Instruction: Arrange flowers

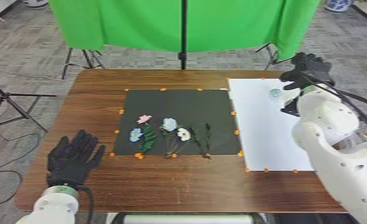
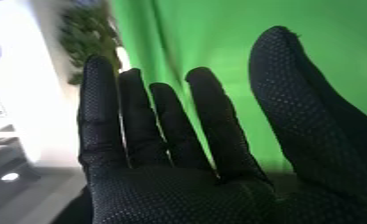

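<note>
Flowers [image 1: 170, 123] on blk mat [image 1: 161, 102] on counter [image 1: 179, 192], long axes approx. near-far, blooms twd far edge, stems twd robot. L hand [image 1: 70, 162]: fingers straight, slightly apart. R hand [image 1: 309, 71], far R: fingers straight, thumb wide.

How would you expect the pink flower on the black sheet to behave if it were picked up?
The pink flower is probably light, as its bloom looks tiny compared with the left robot hand. It may bend or crush under a firm pinch, being so small. Rolling seems unlikely, since it lies flat on the black sheet.
</note>
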Action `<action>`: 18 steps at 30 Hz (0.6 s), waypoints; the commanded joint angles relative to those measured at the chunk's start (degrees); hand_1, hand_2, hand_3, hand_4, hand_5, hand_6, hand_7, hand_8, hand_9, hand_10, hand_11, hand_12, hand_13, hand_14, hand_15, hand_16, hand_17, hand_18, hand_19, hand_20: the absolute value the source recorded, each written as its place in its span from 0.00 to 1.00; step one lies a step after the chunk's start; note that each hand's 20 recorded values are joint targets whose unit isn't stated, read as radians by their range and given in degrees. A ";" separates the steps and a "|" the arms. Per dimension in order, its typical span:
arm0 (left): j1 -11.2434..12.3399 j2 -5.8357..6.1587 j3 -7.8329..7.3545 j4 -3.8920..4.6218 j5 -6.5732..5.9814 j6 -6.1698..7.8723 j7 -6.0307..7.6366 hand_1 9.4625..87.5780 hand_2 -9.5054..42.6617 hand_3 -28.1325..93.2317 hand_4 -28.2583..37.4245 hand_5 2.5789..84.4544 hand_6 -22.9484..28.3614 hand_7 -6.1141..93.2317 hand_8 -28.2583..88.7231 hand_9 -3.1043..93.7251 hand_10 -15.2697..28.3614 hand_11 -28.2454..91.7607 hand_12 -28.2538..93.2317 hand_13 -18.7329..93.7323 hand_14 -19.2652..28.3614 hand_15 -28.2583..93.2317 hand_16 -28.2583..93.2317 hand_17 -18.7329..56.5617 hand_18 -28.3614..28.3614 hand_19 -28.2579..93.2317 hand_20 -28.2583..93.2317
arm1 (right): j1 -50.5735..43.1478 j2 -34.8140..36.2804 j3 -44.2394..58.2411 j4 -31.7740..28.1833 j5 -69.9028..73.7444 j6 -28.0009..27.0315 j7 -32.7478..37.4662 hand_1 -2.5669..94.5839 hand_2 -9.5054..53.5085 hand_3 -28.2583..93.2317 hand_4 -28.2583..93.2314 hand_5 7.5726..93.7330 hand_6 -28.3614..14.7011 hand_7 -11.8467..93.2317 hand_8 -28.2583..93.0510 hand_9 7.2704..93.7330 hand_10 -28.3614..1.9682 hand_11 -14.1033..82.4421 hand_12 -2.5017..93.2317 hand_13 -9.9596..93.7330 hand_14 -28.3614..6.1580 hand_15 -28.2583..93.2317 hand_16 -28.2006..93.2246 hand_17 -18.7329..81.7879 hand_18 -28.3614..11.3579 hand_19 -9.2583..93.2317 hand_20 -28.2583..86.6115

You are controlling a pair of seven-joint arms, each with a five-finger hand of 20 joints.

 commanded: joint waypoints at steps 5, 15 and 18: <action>1.46 -0.53 1.64 2.07 -1.12 0.89 0.47 0.29 0.47 0.85 0.00 0.56 0.59 0.36 0.12 0.49 0.69 0.53 0.34 0.48 0.72 0.69 0.18 0.21 0.77 0.60 0.39 | 7.92 2.05 -4.70 12.51 2.72 -7.76 -1.67 0.59 0.00 0.88 0.00 0.39 0.67 0.23 0.14 0.33 0.53 0.20 0.15 0.35 0.29 0.46 0.35 0.32 0.15 0.61 0.43; -0.06 -1.04 3.14 2.69 -0.98 1.81 0.28 0.29 0.47 0.85 0.00 0.55 0.59 0.36 0.12 0.47 0.69 0.54 0.34 0.47 0.71 0.69 0.18 0.21 0.77 0.60 0.39 | 7.54 -0.20 -7.94 20.30 1.38 -6.31 0.22 0.63 0.00 0.77 0.00 0.38 0.69 0.24 0.13 0.31 0.56 0.20 0.13 0.35 0.33 0.42 0.35 0.35 0.19 0.56 0.40; -0.32 -0.89 3.31 2.64 -0.24 2.84 0.59 0.29 0.45 0.86 0.00 0.55 0.59 0.36 0.12 0.47 0.69 0.54 0.34 0.47 0.72 0.70 0.18 0.21 0.77 0.60 0.39 | 8.09 -0.04 -8.51 21.93 1.88 -5.60 0.91 0.69 0.00 0.66 0.00 0.37 0.67 0.22 0.14 0.29 0.56 0.19 0.13 0.33 0.31 0.40 0.35 0.37 0.14 0.50 0.39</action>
